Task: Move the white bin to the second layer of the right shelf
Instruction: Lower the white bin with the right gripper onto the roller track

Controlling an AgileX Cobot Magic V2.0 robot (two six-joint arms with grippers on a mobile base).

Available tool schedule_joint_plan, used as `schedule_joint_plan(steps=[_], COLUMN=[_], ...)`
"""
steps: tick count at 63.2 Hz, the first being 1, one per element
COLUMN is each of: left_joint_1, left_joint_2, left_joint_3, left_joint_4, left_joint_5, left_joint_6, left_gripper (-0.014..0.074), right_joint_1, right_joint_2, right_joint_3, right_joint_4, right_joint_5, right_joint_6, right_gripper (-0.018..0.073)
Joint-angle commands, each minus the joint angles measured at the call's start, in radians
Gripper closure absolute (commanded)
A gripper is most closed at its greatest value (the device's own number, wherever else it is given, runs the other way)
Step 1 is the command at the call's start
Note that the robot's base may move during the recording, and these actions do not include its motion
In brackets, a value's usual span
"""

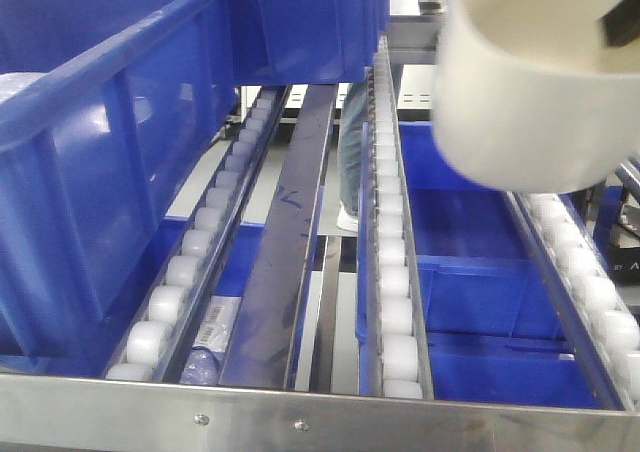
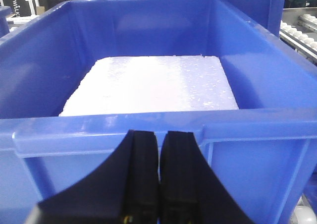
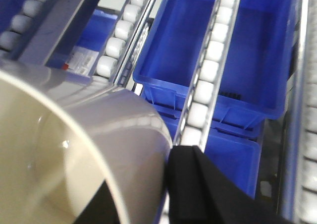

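Observation:
The white bin [image 1: 530,102] is a glossy cream tub at the upper right of the front view, over the right-hand roller rails of the right shelf second layer [image 1: 392,272]. Whether it rests on them I cannot tell. In the right wrist view my right gripper [image 3: 148,194] is shut on the white bin [image 3: 74,135]: one black finger sits inside the wall and the other outside. My left gripper [image 2: 158,154] is shut with nothing in it, just in front of the near rim of a blue crate [image 2: 148,130].
A white foam slab [image 2: 153,85] lies in that crate. Blue crates stand on the left rails [image 1: 90,172] and at the back [image 1: 310,22], and others sit below the rails [image 1: 480,272]. A steel front lip [image 1: 300,412] bounds the level. A person's legs [image 1: 350,162] show behind.

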Motion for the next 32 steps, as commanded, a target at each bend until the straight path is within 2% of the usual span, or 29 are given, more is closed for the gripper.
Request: schedule_joint_plan(steps=[1, 32], left_joint_1=[-0.006, -0.006], left_joint_2=[-0.014, -0.014], left_joint_3=[0.037, 0.037], left_joint_4=[-0.005, -0.005], left_joint_5=[-0.084, -0.084], left_joint_6=[-0.004, -0.004], left_gripper=[0.0512, 0.0512], right_joint_1=[0.0, 0.0], right_joint_2=[0.058, 0.301], right_joint_3=[-0.075, -0.102], right_joint_4=[0.002, 0.002], right_joint_5=[-0.106, -0.135], right_joint_6=[-0.002, -0.002], right_gripper=[0.0502, 0.0502])
